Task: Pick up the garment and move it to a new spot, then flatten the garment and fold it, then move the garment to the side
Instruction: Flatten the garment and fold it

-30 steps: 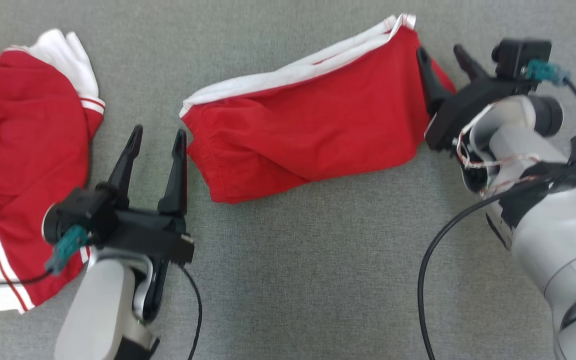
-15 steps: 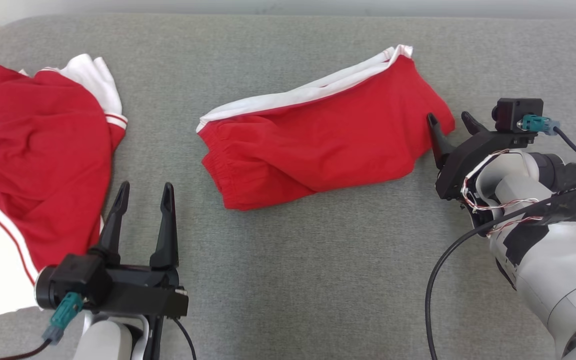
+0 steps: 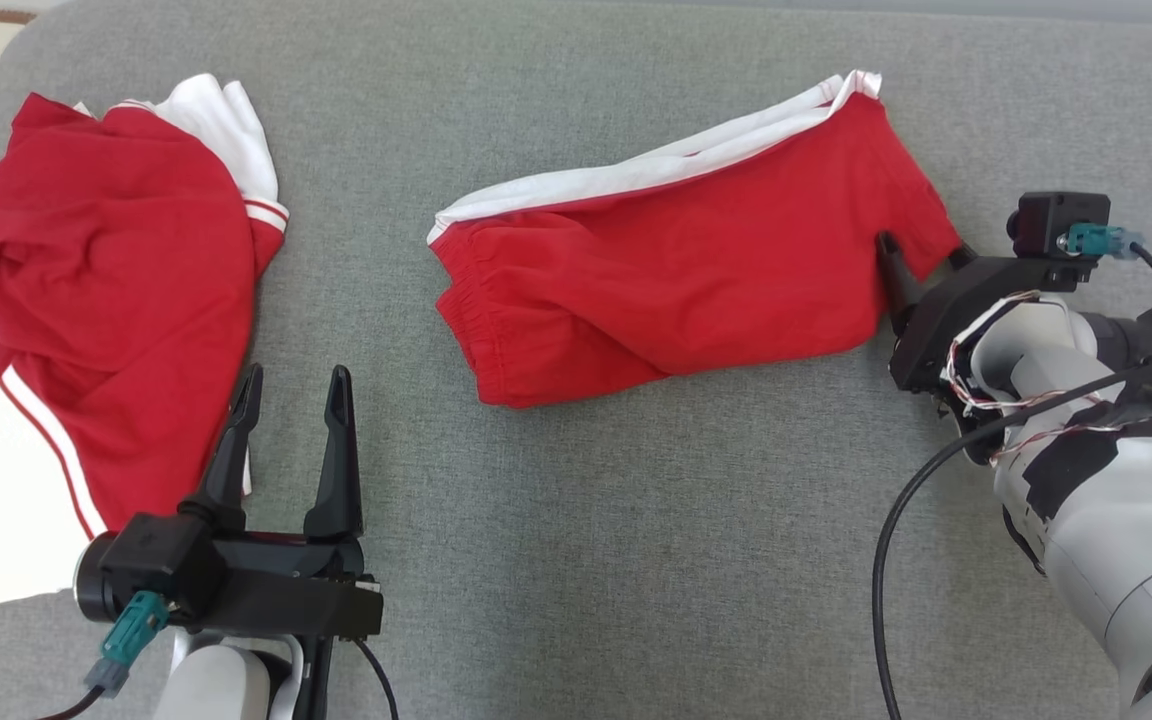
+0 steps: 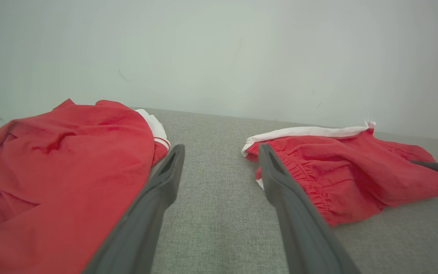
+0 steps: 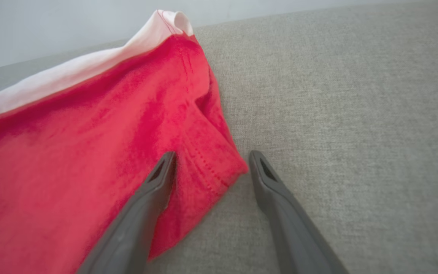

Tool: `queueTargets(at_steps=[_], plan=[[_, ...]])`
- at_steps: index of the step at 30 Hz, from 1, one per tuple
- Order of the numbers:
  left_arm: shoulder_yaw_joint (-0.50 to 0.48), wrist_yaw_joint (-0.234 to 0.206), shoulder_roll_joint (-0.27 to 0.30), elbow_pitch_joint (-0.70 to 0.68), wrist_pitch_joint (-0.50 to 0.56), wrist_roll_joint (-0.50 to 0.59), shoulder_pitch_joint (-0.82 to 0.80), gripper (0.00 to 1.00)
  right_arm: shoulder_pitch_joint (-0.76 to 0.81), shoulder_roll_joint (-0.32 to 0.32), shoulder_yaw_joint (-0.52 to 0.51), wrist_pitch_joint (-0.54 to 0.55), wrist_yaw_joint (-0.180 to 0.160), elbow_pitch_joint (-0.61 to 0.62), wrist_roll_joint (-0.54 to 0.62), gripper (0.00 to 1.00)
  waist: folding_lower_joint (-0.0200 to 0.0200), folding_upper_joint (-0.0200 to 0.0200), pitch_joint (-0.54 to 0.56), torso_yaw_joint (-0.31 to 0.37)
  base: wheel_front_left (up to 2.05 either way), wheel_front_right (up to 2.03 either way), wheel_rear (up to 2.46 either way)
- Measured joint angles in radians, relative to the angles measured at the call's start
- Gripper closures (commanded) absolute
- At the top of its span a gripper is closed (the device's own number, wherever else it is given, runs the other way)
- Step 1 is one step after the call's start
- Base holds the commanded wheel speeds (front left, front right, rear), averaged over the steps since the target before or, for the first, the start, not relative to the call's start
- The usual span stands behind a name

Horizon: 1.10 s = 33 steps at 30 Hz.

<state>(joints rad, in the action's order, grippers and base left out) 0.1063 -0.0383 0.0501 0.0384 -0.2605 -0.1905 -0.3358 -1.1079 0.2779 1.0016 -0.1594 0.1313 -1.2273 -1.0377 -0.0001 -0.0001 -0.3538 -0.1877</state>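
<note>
Seen from the head, the folded red garment (image 3: 676, 280) lies mid-way across the grey cushion (image 3: 636, 520), with a second red garment (image 3: 106, 290) at the left. The left gripper (image 3: 296, 375) hovers near, spread wide, holding nothing. The right gripper (image 3: 921, 247) is spread at the garment's right corner. The left wrist view shows bare cushion between its fingers. The right wrist view shows the hemmed corner between parted fingers, unpinched.
</note>
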Motion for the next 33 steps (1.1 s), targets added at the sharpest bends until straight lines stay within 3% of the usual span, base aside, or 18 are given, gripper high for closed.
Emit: queueTargets(at_steps=[1,2,18,33], plan=[[0.001,0.000,0.000,0.000,0.000,-0.001,0.000,0.00,-0.002,0.000,0.002,0.000,-0.001,0.004,-0.001,0.87,0.0000,0.0000,-0.002,-0.002,0.00,0.00,0.00],[0.002,0.000,0.000,0.000,0.000,-0.001,-0.001,0.00,-0.004,0.000,0.004,-0.002,-0.001,0.009,-0.001,1.00,0.0000,0.0001,-0.004,-0.004,0.00,0.00,0.00],[0.001,0.002,0.000,0.037,0.000,0.002,0.033,0.00,0.089,0.018,0.041,-0.086,0.000,0.106,-0.028,1.00,0.0001,0.0001,0.061,0.012,0.00,0.00,0.00],[-0.028,0.025,0.000,0.055,0.000,0.017,0.155,0.00,0.350,0.080,0.022,-0.105,0.000,0.279,-0.089,1.00,0.0000,0.0000,0.211,0.078,0.00,0.00,0.00]])
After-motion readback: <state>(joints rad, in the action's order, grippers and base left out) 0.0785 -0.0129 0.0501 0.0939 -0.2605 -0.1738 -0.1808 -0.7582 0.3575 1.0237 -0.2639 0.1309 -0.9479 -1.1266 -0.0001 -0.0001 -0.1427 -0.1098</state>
